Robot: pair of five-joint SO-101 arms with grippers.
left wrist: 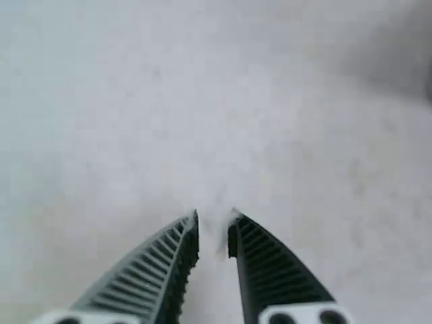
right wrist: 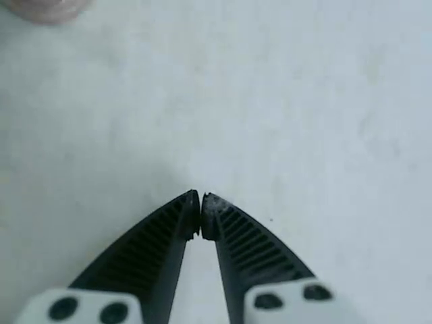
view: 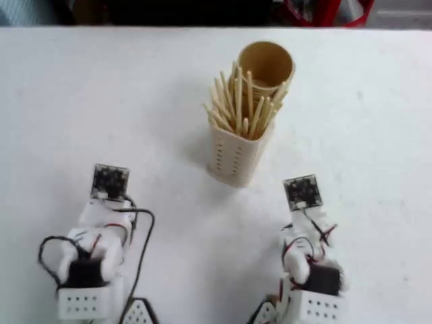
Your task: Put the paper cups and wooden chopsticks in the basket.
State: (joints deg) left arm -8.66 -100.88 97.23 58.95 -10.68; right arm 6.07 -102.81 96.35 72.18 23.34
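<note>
Seemingly the job is finished. The right pincer (right wrist: 201,202) has its tips pressed together on nothing, over bare white surface (right wrist: 304,101). The left pincer (left wrist: 214,223) shows a narrow gap between its tips, also with nothing in it. From above, the left arm (view: 94,236) and the right arm (view: 310,250) sit at the near edge of the surface, well apart from the basket (view: 233,158), which stands upright between them and farther out.

The wooden chopsticks (view: 239,104) stand bundled in the basket, their ends fanning out above its rim. The paper cup (view: 266,64) rises from the far side of the basket, mouth up, touching the sticks. A second rim below its lip suggests nested cups, though I cannot tell how many. I see no cups or sticks lying loose, so I judge nothing is left to load.

The basket is tall, pale and slim, with small holes in its wall. The cup is tan and the sticks are light wood.
</note>
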